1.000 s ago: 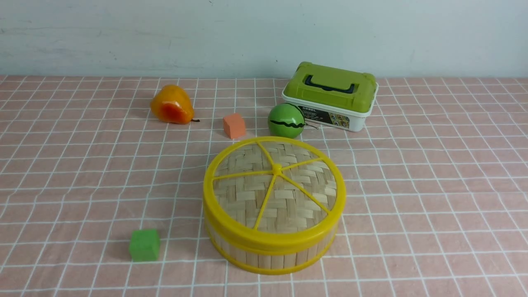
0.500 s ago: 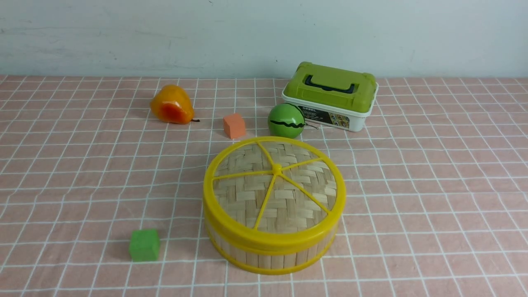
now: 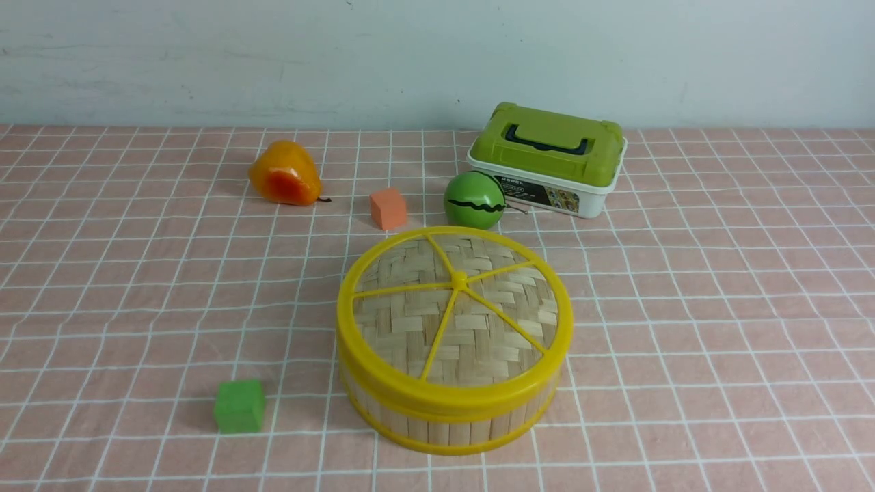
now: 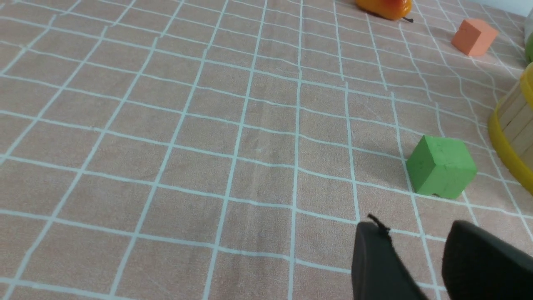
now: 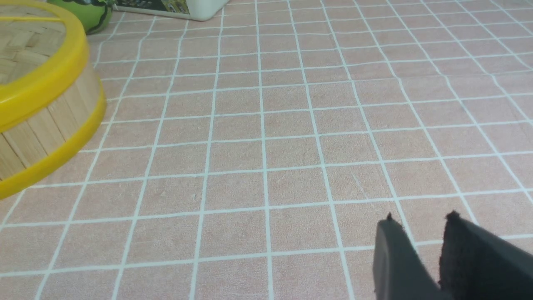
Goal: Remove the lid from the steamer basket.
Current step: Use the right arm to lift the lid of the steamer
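Nearest, the left hand [image 4: 414, 227] and the right hand [image 5: 420, 218] hang low over the table [image 3: 718, 342], each with its fingers slightly apart and empty. Farther on, the lid [image 3: 454, 307] sits flat on the steamer basket [image 3: 444, 424] mid-table, with a green cube [image 3: 239, 406] to its left. A white box [image 3: 547, 164] stands behind.

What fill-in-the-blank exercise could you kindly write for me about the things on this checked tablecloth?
1. The lid sits ____ the steamer basket.
2. The near cube, to the left of the basket, is ____ in colour.
3. The far cube, between the pear and the striped ball, is ____ in colour.
4. The white box has a ____ handled top.

Missing words: on; green; orange; green.
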